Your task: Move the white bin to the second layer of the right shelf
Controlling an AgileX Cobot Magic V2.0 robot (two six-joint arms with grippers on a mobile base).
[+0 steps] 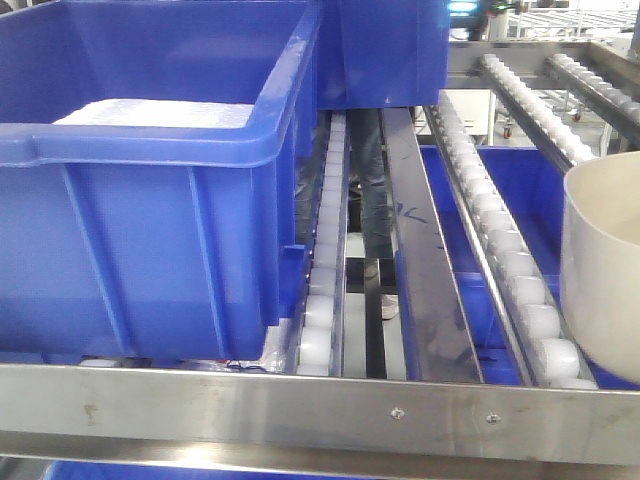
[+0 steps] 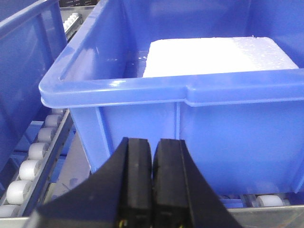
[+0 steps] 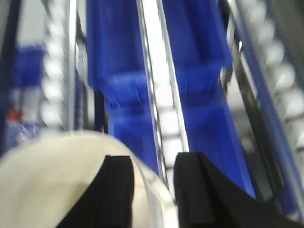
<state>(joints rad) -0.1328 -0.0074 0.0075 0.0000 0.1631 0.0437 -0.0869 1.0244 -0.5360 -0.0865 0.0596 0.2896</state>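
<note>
The white bin [image 1: 605, 260] is at the right edge of the front view, its base just above a row of whitish rollers [image 1: 500, 240] of the steel rack level behind the flat front lip [image 1: 300, 405]. In the blurred right wrist view the bin [image 3: 57, 180] fills the lower left. My right gripper [image 3: 154, 166] straddles its rim, one finger inside and one outside, about half open. My left gripper [image 2: 152, 147] is shut and empty, just in front of a blue crate's wall.
A large blue crate [image 1: 150, 200] holding a white foam block [image 1: 160, 112] sits on the rollers at left; it also shows in the left wrist view [image 2: 190, 118]. Another blue crate [image 1: 385, 50] stands farther back. More blue crates lie on the level below [image 3: 128, 95].
</note>
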